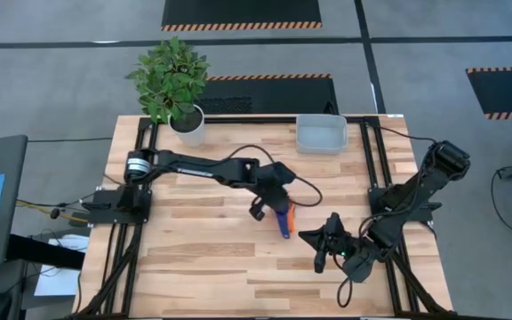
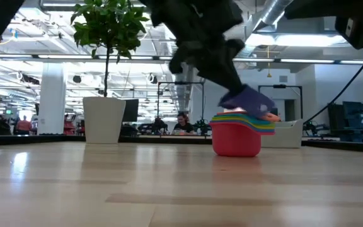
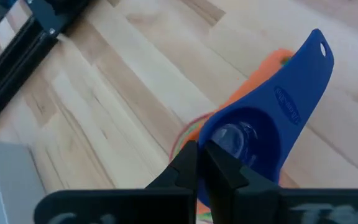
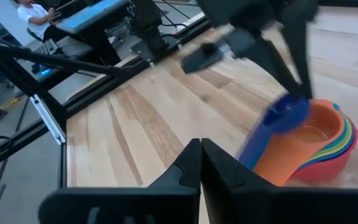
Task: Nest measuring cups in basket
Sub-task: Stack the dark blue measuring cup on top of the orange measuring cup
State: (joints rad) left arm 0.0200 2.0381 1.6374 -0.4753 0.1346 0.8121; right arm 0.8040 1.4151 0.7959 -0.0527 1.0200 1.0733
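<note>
- Left gripper [image 1: 282,203] sits near the table's middle, pinched shut on the rim of the dark blue cup [image 3: 253,134], holding it tilted over the nested stack [image 2: 237,133]
- Right gripper [image 1: 320,252], fingers together and empty, waits at the stack's four o'clock
- Basket [image 1: 320,134] stands apart at the stack's one o'clock
- Cups look light, stiff and slick; I'd grip the outer red cup's [image 2: 235,142] wall
</note>
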